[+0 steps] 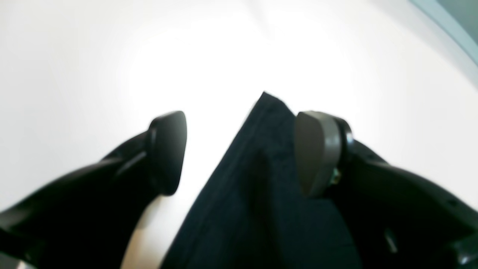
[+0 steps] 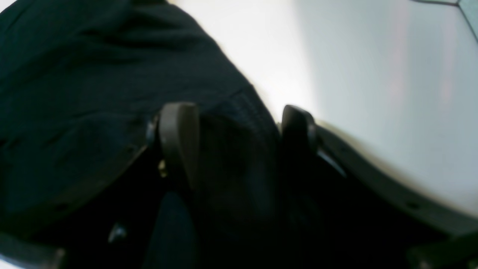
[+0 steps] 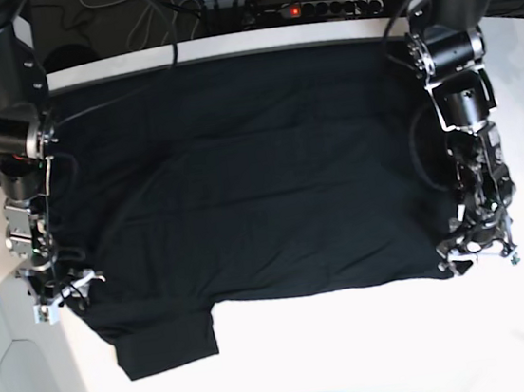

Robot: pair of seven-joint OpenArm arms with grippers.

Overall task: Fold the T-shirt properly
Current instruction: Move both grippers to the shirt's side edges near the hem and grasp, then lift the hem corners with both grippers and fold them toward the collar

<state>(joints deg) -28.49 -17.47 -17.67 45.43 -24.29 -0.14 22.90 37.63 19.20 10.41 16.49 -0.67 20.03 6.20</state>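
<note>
Black T-shirt (image 3: 271, 195) spread between arms (image 3: 21, 178)

Both arms reached in from the far edge of the desk, one down each side, wrists low. Left gripper (image 1: 241, 155): jaws apart, fingertips spread, a wide gap between the dark rounded pads (image 1: 317, 153). In the base view it sat on the right, nearer the right edge of the desk. Right gripper (image 2: 239, 149): also open, gap narrower in its wrist view, pads (image 2: 179, 142) blurred. It sat on the left in the base view, close to the desk's left edge. The two grippers were well apart, at roughly matching depth, fingertips pointing toward the near edge.
</note>
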